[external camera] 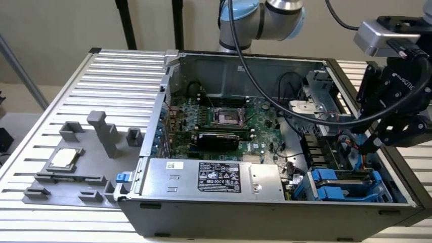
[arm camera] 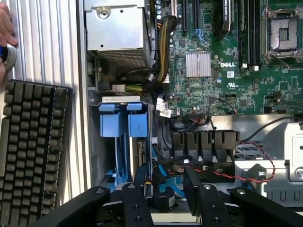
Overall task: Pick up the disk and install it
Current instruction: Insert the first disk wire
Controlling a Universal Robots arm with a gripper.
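Disk upright in the case's drive bay, lower end hidden behind the empty, part-open end effector.

Black gripper, silver-grey arm, black cables.

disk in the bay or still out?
In. The disk in its blue carrier sits edge-on in the drive bay at the case's front corner. The gripper hangs above with open fingers, holding nothing.
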